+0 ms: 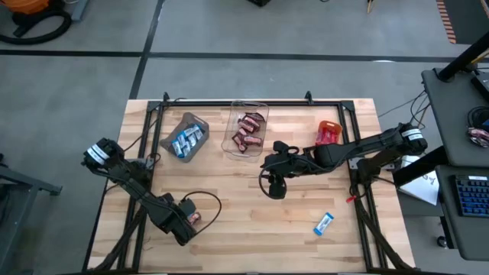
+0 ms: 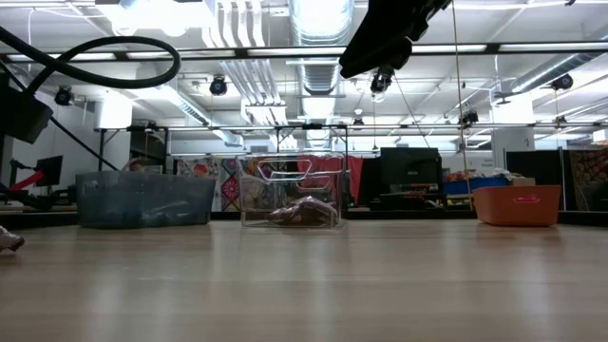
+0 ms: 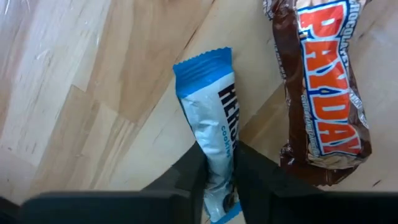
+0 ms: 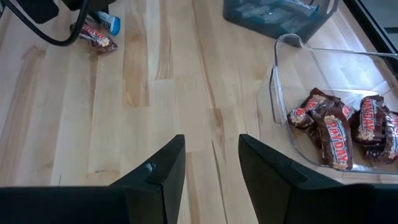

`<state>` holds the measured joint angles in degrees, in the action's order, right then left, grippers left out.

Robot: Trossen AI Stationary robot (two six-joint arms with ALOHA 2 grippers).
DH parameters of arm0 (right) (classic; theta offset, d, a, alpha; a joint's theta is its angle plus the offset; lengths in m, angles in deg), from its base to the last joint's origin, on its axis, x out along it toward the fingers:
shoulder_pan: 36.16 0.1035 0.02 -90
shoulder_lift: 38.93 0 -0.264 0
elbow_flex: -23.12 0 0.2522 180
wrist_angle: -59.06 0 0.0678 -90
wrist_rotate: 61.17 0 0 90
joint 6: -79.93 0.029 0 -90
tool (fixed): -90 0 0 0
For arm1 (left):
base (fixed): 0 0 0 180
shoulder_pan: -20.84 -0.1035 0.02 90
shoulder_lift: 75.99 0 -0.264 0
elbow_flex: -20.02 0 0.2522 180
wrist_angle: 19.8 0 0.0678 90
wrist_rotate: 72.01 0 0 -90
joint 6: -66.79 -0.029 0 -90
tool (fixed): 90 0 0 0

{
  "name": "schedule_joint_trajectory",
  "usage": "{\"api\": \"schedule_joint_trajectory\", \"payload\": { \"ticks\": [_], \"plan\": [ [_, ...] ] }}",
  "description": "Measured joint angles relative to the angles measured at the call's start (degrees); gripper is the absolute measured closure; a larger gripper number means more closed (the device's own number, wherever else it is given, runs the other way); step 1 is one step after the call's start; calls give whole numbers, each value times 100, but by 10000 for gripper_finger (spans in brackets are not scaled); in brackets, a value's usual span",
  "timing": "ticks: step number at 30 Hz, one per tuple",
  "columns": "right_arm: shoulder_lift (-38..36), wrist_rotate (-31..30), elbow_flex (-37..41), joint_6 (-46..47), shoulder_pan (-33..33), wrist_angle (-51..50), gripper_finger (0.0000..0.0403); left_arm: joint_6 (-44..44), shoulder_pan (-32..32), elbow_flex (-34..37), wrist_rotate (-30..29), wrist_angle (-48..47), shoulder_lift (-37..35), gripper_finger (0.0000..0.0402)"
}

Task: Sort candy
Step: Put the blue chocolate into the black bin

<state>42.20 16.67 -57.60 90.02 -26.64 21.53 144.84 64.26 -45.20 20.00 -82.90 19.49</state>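
My left gripper [image 3: 217,163] is near the table's near-left corner [image 1: 187,219], shut on a blue-and-white candy bar [image 3: 210,118]. A dark brown bar [image 3: 323,93] lies flat on the wood right beside it. My right gripper [image 4: 211,155] is open and hangs above bare wood at mid-table [image 1: 273,187], near the clear bin, touching nothing. Another blue-and-white bar [image 1: 324,224] lies flat on the table toward the near right. Blue-and-white bars fill the grey bin [image 1: 186,138], brown bars lie in the clear bin [image 1: 246,131], and red ones in the orange bin [image 1: 328,132]. My left gripper pinches the blue-and-white bar between its two fingers [image 3: 189,177] at the wrapper's end nearest the wrist [image 3: 219,186]. The fingers pinch across the bar, coming almost straight down from above. Its free crimped end [image 3: 202,62] points away over the wood; whether it is lifted clear I cannot tell.
The three bins stand in a row along the table's far edge: grey on the left, clear [image 4: 323,118] in the middle, orange [image 2: 518,204] on the right. A black frame rail [image 1: 252,101] runs around the table's edges. Bare wood stretches between the two grippers.
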Motion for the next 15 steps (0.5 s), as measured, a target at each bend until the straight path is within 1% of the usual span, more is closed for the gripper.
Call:
{"api": "schedule_joint_trajectory", "payload": {
  "ticks": [3, 6, 12, 15],
  "plan": [
    [0, 0, 0, 0, 0, 0, 261, -1, -2, 0, 4, -4, -5, 368],
    [0, 0, 0, 0, 0, 0, 261, -1, -2, 9, 28, -9, -49, 379],
    [-2, 0, 0, 14, 0, 0, 261, -1, -2, -122, 43, -348, -338, 382],
    [-2, 0, 0, 61, 6, 0, 261, 15, -7, -268, -53, -764, -537, 383]
  ]
}}
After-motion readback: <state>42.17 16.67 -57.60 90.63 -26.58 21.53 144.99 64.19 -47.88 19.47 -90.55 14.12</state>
